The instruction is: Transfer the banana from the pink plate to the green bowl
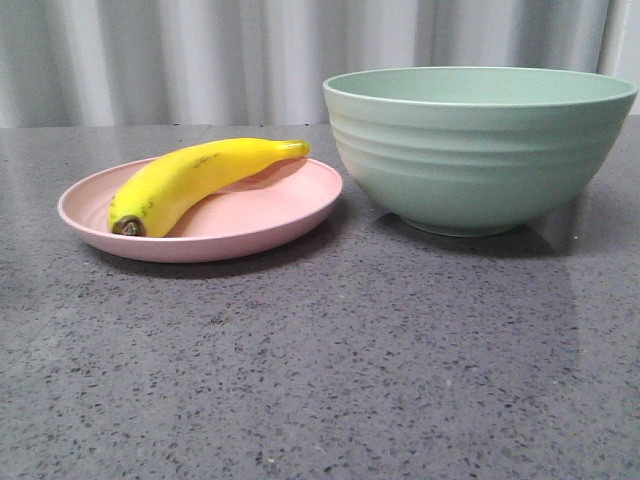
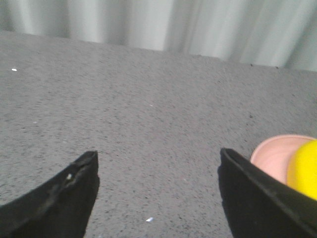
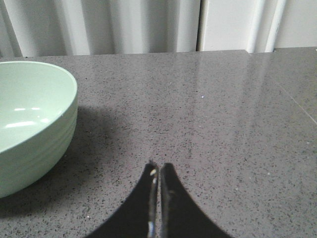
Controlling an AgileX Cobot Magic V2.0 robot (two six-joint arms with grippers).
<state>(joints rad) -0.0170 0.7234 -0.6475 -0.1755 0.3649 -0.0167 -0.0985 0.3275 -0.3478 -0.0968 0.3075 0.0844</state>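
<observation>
banana lies on pink plate (left gripper spread wide, right gripper pinched closed)

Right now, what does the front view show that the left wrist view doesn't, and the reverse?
Only the front view shows the green bowl, standing to the right of the pink plate, and the whole banana lying across that plate, dark blunt end toward the camera. Only the left wrist view shows the left end effector, fingers spread wide over bare table; neither arm appears in the front view. Both share the speckled grey table, the pale curtain, and the plate and banana, which the wrist view catches only as a sliver at its edge.
</observation>
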